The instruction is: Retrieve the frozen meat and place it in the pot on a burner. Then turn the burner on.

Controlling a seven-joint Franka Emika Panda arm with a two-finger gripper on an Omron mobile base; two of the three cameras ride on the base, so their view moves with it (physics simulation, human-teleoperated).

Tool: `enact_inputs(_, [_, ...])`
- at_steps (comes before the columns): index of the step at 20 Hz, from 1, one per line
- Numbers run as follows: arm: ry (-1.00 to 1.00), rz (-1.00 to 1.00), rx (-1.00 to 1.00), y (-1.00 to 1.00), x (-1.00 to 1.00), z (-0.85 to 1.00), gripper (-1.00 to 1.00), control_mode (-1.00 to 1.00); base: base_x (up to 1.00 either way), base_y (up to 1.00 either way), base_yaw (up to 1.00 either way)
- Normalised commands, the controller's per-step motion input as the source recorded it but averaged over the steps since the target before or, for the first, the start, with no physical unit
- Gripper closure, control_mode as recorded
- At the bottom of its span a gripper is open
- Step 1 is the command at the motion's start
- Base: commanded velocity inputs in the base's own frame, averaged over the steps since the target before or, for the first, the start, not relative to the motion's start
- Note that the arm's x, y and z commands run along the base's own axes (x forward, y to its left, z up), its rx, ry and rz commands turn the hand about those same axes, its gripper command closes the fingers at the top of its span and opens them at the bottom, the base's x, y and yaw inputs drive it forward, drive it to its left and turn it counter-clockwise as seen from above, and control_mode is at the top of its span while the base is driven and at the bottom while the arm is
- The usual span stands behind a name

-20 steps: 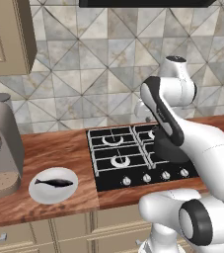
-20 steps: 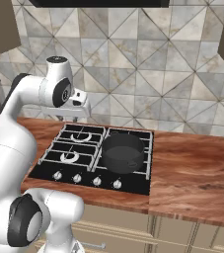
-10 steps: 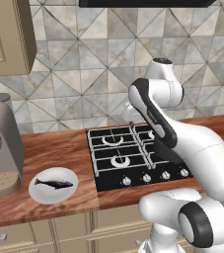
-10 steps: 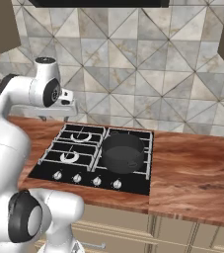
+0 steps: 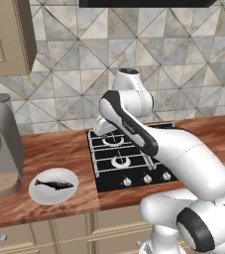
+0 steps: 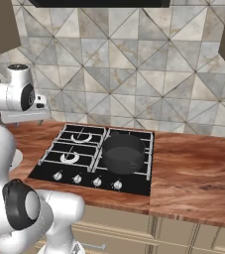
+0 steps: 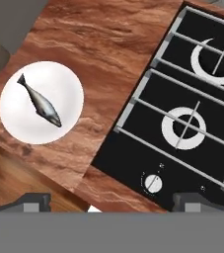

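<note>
Hand view looks down on the frozen meat (image 7: 40, 105), a slim dark fish lying on a round white plate (image 7: 66, 84) with its tail toward the plate's rim and its body slanting across the middle. The plate rests on the wooden tabletop (image 7: 93, 44), well apart from the black cooktop (image 7: 133, 143), where two whitish burner rings sit under the grates and a silver knob (image 7: 154, 183) lies near the front edge. A grey coffee machine (image 5: 0, 144) stands on the tabletop beyond the plate. In the right base view the pot (image 6: 123, 152) sits on the burner (image 6: 130, 159) at the cooktop's right side, away from the plate. The pincer (image 7: 111, 200) is spread wide with nothing between its tips, which show at the bottom of the hand view, high above the tabletop edge and off to one side of the fish. The step in hand appears to be the approach to the fish. To do it well, the hand should likely travel over the plate until the fish sits centred between the tips, turn so the jaws cross the narrow body rather than run along it, then descend straight and close around the thicker middle without scraping or tipping the plate.
</note>
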Motion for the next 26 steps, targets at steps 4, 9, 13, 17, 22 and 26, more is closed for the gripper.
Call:
enact_inputs(4, [0.00,0.28,-0.10,0.96,-0.09,-0.33,-1.00,-1.00,0.00,0.00,0.00])
enact_inputs(9, [0.00,0.21,-0.03,0.70,0.00,-0.33,-1.00,-1.00,0.00,0.00,0.00])
enact_inputs(13, [0.00,0.16,-0.01,0.49,0.00,-0.41,-1.00,-1.00,0.00,0.00,0.00])
enact_inputs(17, [0.01,0.13,0.00,0.42,0.00,-0.47,-1.00,-1.00,0.00,0.00,0.00])
enact_inputs(22, [0.00,0.11,-0.01,0.39,0.00,-0.51,-1.00,-1.00,0.00,0.00,0.00])
enact_inputs(26, [0.03,0.05,-0.01,0.23,0.02,-0.35,-1.00,-1.00,0.00,0.00,0.00])
